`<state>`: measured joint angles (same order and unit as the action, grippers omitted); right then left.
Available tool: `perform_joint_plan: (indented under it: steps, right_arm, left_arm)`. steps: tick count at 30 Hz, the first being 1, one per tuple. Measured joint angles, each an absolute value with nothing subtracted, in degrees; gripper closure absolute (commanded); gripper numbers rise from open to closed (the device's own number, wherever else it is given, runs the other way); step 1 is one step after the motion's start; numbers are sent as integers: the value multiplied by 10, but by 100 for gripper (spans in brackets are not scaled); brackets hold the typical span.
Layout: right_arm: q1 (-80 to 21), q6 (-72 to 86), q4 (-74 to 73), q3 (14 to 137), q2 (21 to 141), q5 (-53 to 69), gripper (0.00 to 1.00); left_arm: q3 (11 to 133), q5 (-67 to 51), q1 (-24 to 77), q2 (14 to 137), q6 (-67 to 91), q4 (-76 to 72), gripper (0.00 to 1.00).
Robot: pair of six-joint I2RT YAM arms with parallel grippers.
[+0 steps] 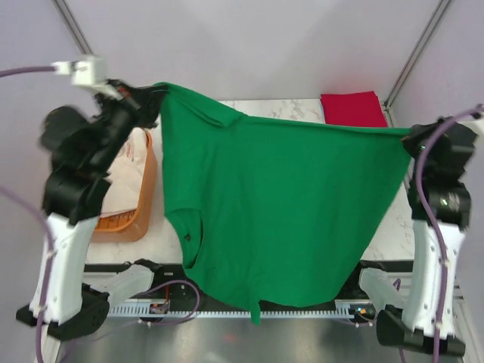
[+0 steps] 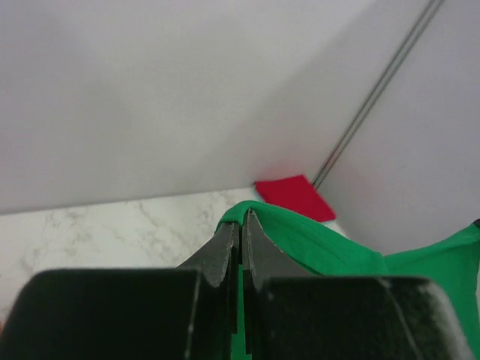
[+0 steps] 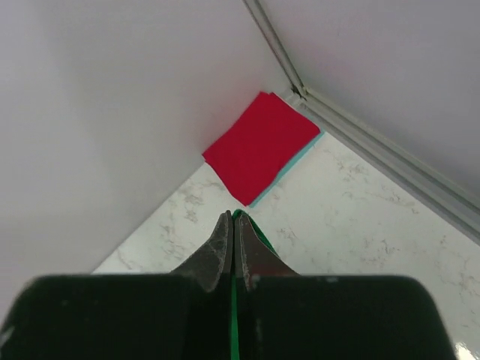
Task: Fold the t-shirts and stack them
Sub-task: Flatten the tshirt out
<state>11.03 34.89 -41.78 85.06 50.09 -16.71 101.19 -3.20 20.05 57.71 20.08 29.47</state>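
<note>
Green t-shirt (image 1: 280,212) fills the middle of the top view. It hangs in the air, spread wide like a sheet, from the upper left across to the right side. Its bottom droops down past the near edge of the desk (image 1: 393,219). I think it is held up and pulled flat so it can be laid down smooth for folding.

The orange tub (image 1: 144,204) sits at the left, just beside the hanging cloth, with a white t-shirt (image 1: 125,170) inside. The tub is close, so the cloth could brush it on the way down.

A red t-shirt (image 1: 352,110) lies folded at the top right, in the back corner of the desk, well out of the way. In the right wrist view a thin pale blue edge (image 3: 290,169) peeks out under it, likely another folded tee.

The left fingers (image 2: 225,251) are pinched tight on one top corner of the green cloth. The right fingers (image 3: 221,247) are pinched tight on the other.
</note>
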Motion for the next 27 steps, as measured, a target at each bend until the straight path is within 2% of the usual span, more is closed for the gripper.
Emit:
perform_joint_plan:
  steps: [6,11,14,19,23,27]
  right_arm:
    - [110,356,-203,667,674,-112,100]
    - [110,375,-37,625,854,-45,100]
    - [106,382,27,649,971,-2,100]
    - [98,379,52,771,1136,47,100]
    - [94,374,61,836,1189,63,100]
    - [94,364,58,863,1193,75,100]
  left_arm:
    - [941,-14,195,794,150,204,98]
    - [971,-51,170,1011,122,172,98]
    - [1024,-80,156,1120,115,160,98]
    - [1106,-109,134,1234,116,157,98]
    - [1155,-126,123,1271,122,148,98]
    - [1159,-129,117,1272,131,139,98]
